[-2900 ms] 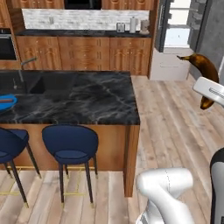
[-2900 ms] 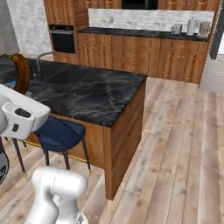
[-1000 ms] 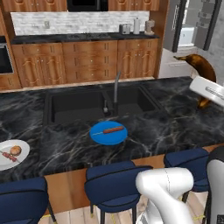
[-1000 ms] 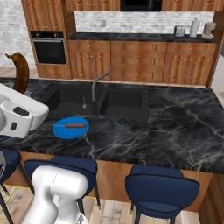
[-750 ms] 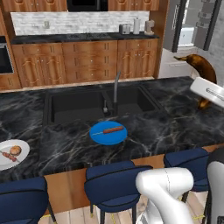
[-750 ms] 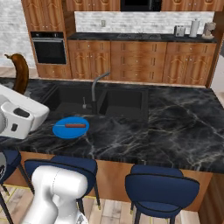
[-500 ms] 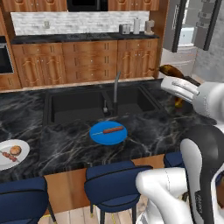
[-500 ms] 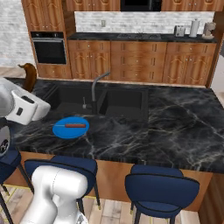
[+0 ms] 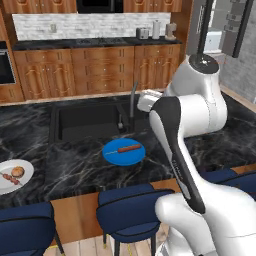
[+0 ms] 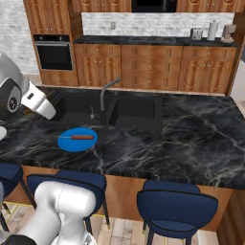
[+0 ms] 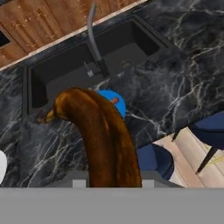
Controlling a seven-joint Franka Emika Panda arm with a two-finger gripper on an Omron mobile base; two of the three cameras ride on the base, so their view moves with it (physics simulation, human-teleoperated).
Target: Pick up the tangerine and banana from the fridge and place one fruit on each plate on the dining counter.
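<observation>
A dark brown banana point(image 11: 105, 140) rises from the bottom of the hand view, and my gripper point(image 11: 113, 180) is shut on its lower end, its fingertips hidden by the fruit. It hangs above the dining counter point(image 9: 75, 165), still short of the blue plate point(image 11: 117, 103), which carries a small reddish streak. In the left base view the blue plate point(image 9: 124, 151) lies in front of the sink. At the counter's left end the white plate point(image 9: 10, 180) holds the tangerine point(image 9: 18, 171). The fridge point(image 9: 242, 30) stands open at the back right.
An inset sink point(image 9: 85, 120) with a tall tap point(image 9: 131, 100) lies just behind the blue plate. Navy stools point(image 9: 130, 210) line the near edge of the island. Wooden wall cabinets point(image 10: 143, 67) and an oven point(image 10: 52, 55) run along the back.
The arm has swung left from the right side, carrying the banana over the counter toward the blue plate. Before that, the base drove along the island to the sink.
</observation>
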